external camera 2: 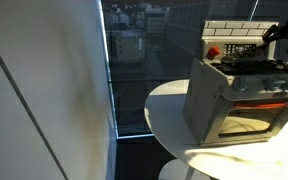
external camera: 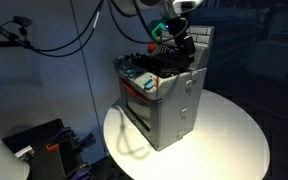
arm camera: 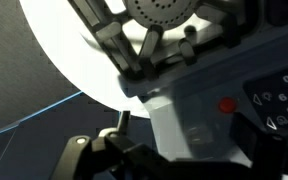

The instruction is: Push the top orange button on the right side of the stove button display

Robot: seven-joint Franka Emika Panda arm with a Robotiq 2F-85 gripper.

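A grey toy stove [external camera: 164,100] stands on a round white table [external camera: 234,140]; it also shows in the other exterior view [external camera 2: 234,95]. Its raised back panel carries a small orange-red button [external camera 2: 212,52]. In the wrist view an orange-red button [arm camera: 227,104] sits on the grey panel, next to a dark display with white symbols [arm camera: 279,100]. My gripper [external camera: 179,42] hovers over the back of the stove top, close to the panel. In the wrist view its dark fingers [arm camera: 184,160] fill the bottom edge and look open and empty, just short of the button.
A round burner [arm camera: 164,15] and black grate bars lie on the stove top under the arm. The oven door [external camera 2: 246,115] has an orange handle. A dark window [external camera 2: 134,60] and a white wall are beside the table. Black cables hang behind [external camera: 64,35].
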